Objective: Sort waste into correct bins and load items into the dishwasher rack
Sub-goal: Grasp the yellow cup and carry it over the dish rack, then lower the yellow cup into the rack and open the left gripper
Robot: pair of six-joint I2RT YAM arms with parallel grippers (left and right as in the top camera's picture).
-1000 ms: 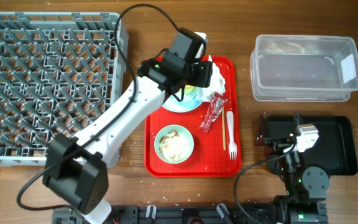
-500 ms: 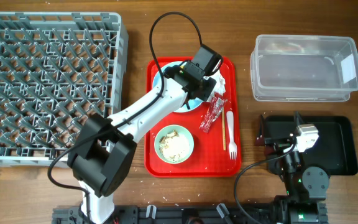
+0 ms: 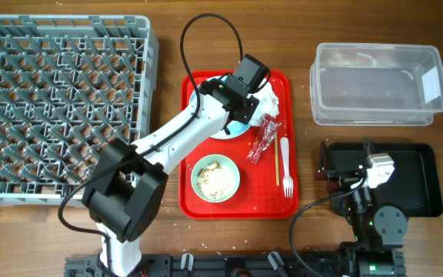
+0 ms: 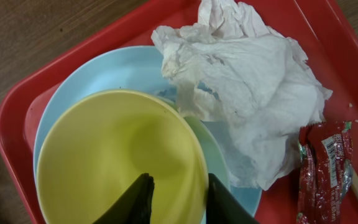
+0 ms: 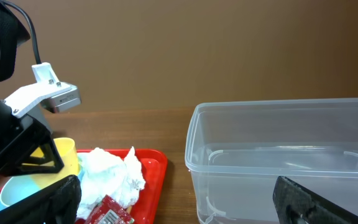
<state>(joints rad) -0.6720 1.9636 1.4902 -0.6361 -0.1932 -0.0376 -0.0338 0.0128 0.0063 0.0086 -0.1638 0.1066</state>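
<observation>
My left gripper [image 4: 178, 186] is closing and low over the red tray, straddling the rim of the yellow cup [image 4: 104, 155]: one finger is inside the cup, the other outside. The cup sits in a pale bowl [image 4: 217, 158] on the pale blue plate [image 4: 98, 71]. The crumpled white napkin [image 4: 247, 93] lies on the plate's right side. The red wrapper [image 3: 264, 140] lies beside it. A green bowl with rice scraps [image 3: 215, 177], the white fork [image 3: 286, 165] and the wooden stick [image 3: 276, 161] lie on the tray. My right gripper [image 5: 179, 205] is open and empty.
The grey dishwasher rack [image 3: 52, 100] fills the left side. The clear tub [image 3: 375, 85] stands at the back right, and the black tray [image 3: 418, 181] lies in front of it under my right arm. The red tray [image 3: 198, 201] is in the middle.
My left arm has come down and settled over the yellow cup. The right arm has not moved.
</observation>
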